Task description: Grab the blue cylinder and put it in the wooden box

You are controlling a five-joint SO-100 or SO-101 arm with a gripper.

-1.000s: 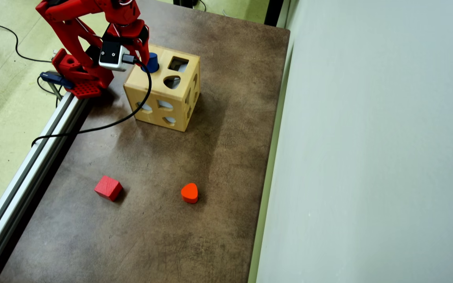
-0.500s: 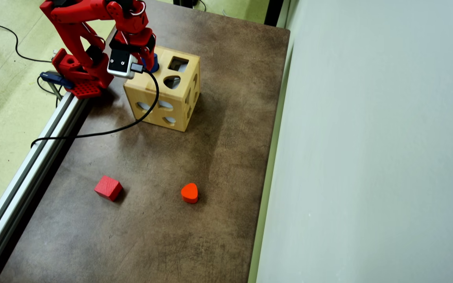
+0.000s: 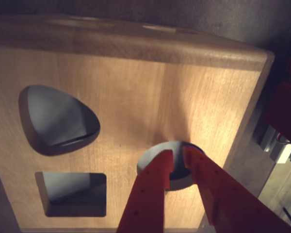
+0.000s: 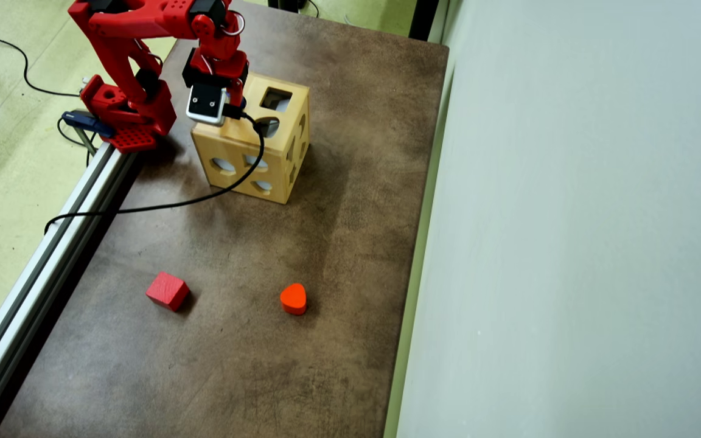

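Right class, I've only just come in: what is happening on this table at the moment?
A red robot arm is working at the wooden box, a shape sorter. Its gripper points down at the round hole in the box's top, fingers nearly together with nothing visible between them. The blue cylinder cannot be seen in either view; whether it is already inside cannot be told. The red cube and the orange heart block lie untouched on the table, well away from the box.

light-wood box (image 4: pixel 238 146) upright, blue cylinder unseen
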